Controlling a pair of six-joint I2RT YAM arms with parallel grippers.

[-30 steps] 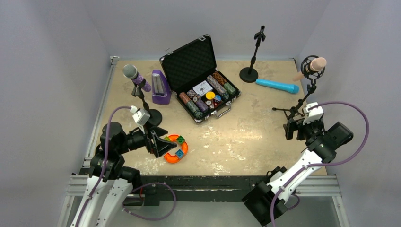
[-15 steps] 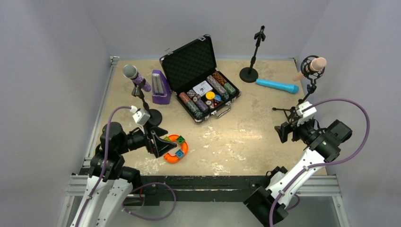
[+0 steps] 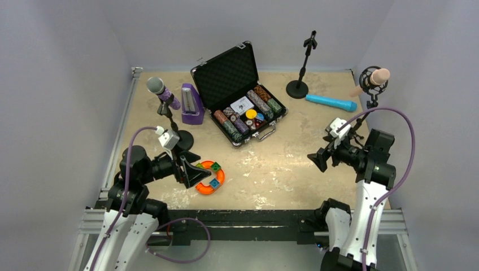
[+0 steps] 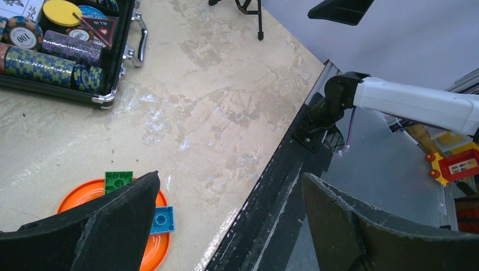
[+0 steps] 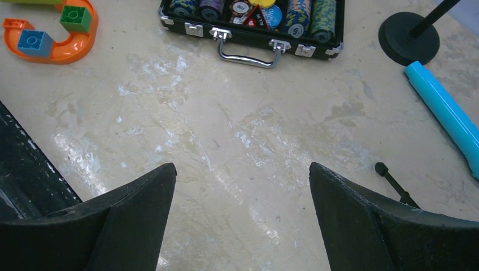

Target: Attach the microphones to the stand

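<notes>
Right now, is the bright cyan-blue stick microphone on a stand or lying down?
Lying down. The cyan-blue microphone rests flat on the table beside the round base of the black stand, whose clip is empty.

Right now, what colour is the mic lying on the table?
Cyan-blue microphone, clearest in the top external view.

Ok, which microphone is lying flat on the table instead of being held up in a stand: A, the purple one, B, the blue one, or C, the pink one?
B: the cyan-blue microphone lies flat on the table beside the empty stand, while the purple microphone and pink microphone sit raised off it.
</notes>
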